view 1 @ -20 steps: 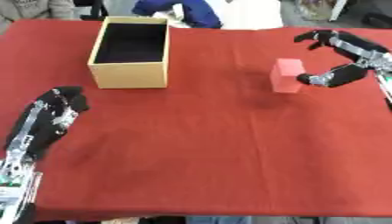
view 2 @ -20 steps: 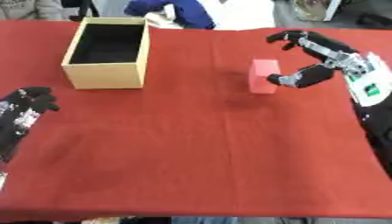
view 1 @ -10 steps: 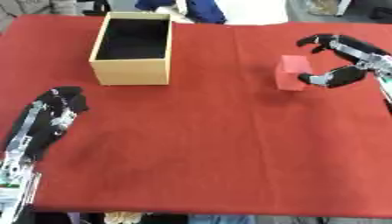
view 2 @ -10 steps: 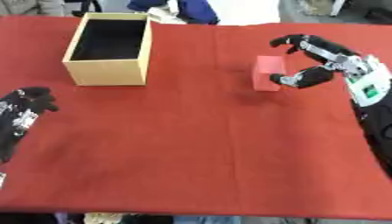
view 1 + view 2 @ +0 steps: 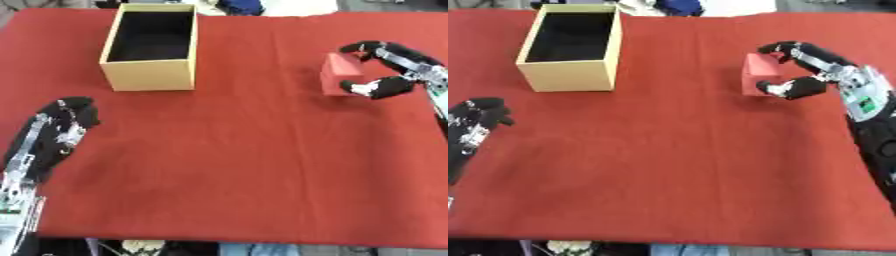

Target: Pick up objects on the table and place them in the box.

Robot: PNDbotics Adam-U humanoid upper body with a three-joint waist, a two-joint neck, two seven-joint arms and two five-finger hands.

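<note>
A red block stands on the red tablecloth at the right. My right hand comes in from the right edge and wraps it: curled fingers lie over its far top edge and the thumb presses its near right side. The block still rests on the cloth. An open tan box with a dark, empty inside stands at the far left. My left hand hovers above the cloth at the lower left, fingers relaxed, holding nothing.
The red cloth covers the whole table, with its front edge near the bottom of the view. A blue item lies beyond the far edge. Bare cloth stretches between the block and the box.
The camera has shifted, so the whole picture sits differently. My right hand's fingers and thumb have drawn in onto the red block. The left hand has stayed put.
</note>
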